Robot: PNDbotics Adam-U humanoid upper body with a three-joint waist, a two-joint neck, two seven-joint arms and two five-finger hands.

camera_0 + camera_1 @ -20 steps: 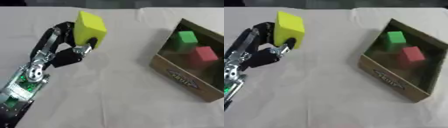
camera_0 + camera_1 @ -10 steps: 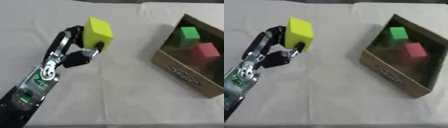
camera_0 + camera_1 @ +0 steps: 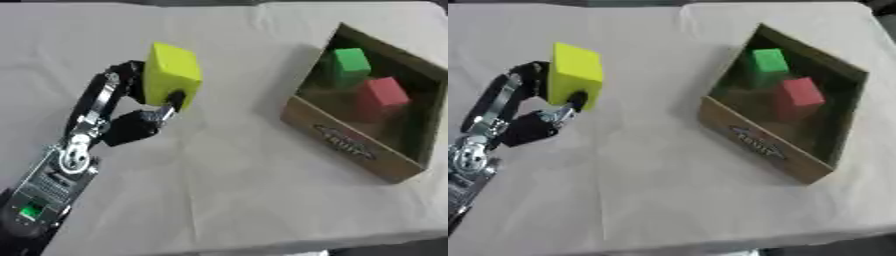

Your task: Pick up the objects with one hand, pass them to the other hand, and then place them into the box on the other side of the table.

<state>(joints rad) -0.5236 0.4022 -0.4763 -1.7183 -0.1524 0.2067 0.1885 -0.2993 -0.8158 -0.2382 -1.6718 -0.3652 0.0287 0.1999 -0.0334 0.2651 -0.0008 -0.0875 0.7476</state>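
Pinching a bright yellow foam cube point(image 3: 171, 74), the left robot hand point(image 3: 140, 115) holds it above the white cloth-covered surface point(image 3: 219, 190). Open brown cardboard box point(image 3: 348, 145) sits right, with green block point(image 3: 352, 61) and red block point(image 3: 383, 93) inside.

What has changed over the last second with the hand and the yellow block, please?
The left hand has lowered the yellow block a little, keeping its hold throughout. The green cube and red cube stayed in the box. The right hand is out of view.
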